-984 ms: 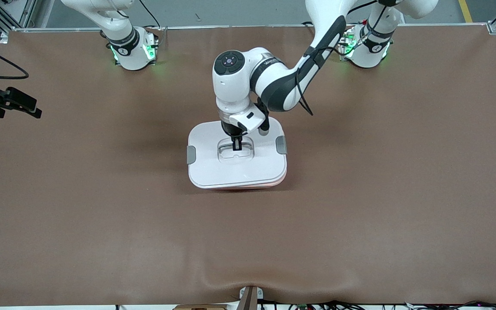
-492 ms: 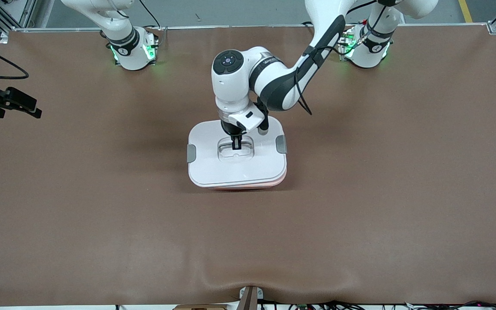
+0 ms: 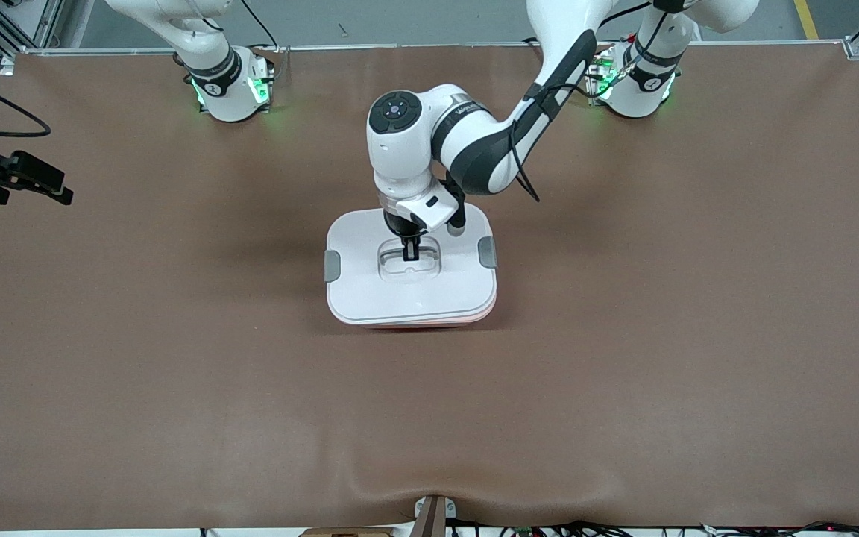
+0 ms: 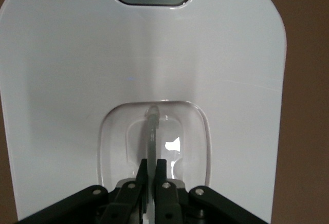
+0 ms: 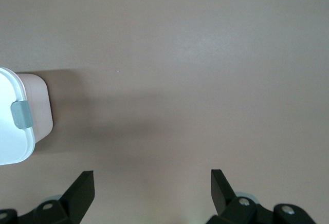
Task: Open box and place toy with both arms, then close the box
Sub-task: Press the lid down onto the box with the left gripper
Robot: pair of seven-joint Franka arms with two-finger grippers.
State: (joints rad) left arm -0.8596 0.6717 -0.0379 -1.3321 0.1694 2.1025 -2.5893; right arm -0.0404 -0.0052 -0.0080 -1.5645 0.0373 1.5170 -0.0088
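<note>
Brown table, box (image 3: 411, 270) at frame centre. Left gripper (image 3: 410, 252) pinches the lid handle (image 4: 152, 131); right gripper (image 5: 151, 183) waits, spread. I fear the thin handle slipping.

The box (image 3: 411, 302) sits mid-table, a rounded-rectangular pink tub (image 5: 41, 106) of which only a thin rim shows under its white lid (image 3: 370, 287) in the front view. The lid is on and lies flat, with 2 grey clips (image 3: 332, 266) (1 at each short side) and a recessed clear handle (image 4: 152, 131) in its middle. The left gripper (image 3: 410, 252) is down in that recess, its fingers (image 4: 162, 175) pinched on the thin handle bar.
</note>
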